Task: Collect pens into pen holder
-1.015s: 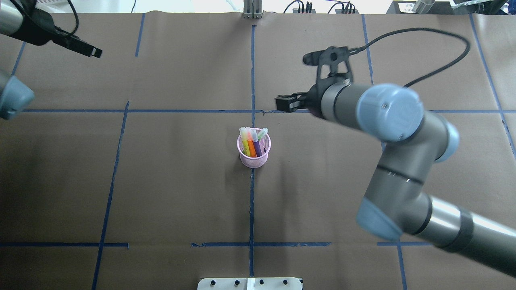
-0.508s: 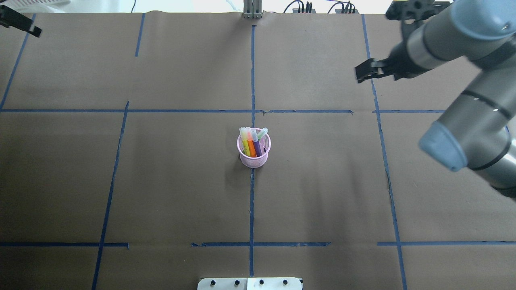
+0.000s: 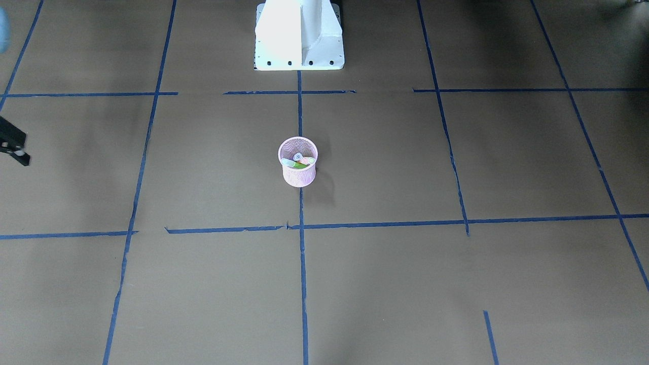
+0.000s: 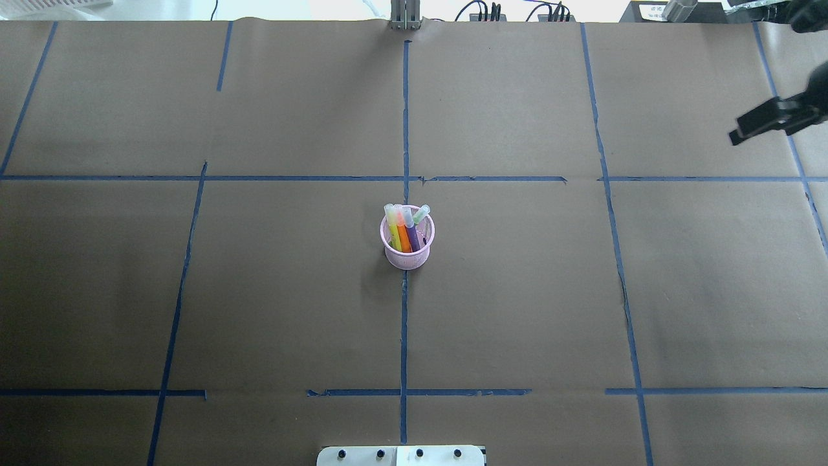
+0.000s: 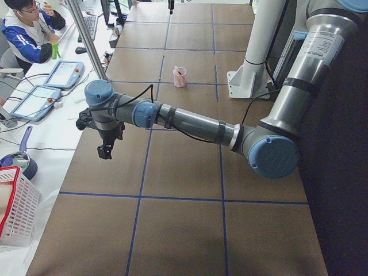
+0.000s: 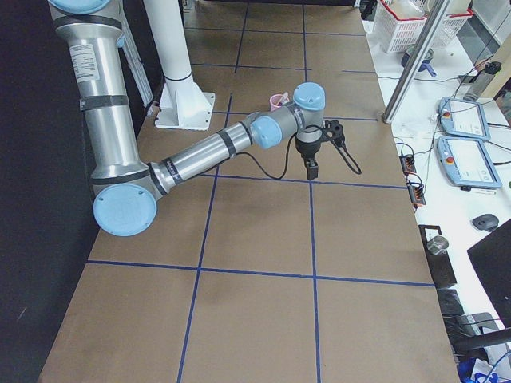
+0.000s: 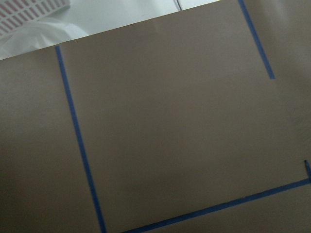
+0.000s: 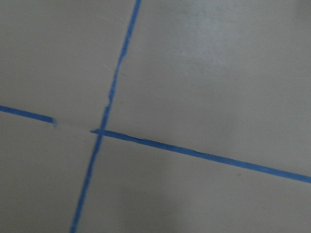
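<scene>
— Start at the robot's side. What's nearest?
— The white base plate (image 4: 401,455), at the near edge of the brown bench (image 4: 259,310), which is crossed by blue tape lines (image 4: 403,336).

— And the pens (image 4: 404,226)?
— They are in the pen holder (image 4: 407,258), a pink mesh cup upright on the middle tape line, about mid-bench. The orange pen (image 4: 402,236) and purple pen (image 4: 413,239) stand side by side, with a yellow-green pen (image 4: 393,232) to their left. Their pale caps are up, above the rim, leaning away from the robot. One more pale cap (image 4: 422,213) tilts out to the right.

— The arms?
— Both are well apart from the cup. The right fingers (image 4: 757,123) hover beyond it, over the bench's far right part. They are a dark shape at the view's edge, so I cannot tell whether they are spread or pinched. The left fingers (image 5: 105,152) show only from the side camera, pointing down above the bench toward its far edge. I cannot tell their state either.

— Farther out?
— An operator (image 5: 29,29) sits across the bench, with teach pendants (image 5: 62,73) beside him.
</scene>
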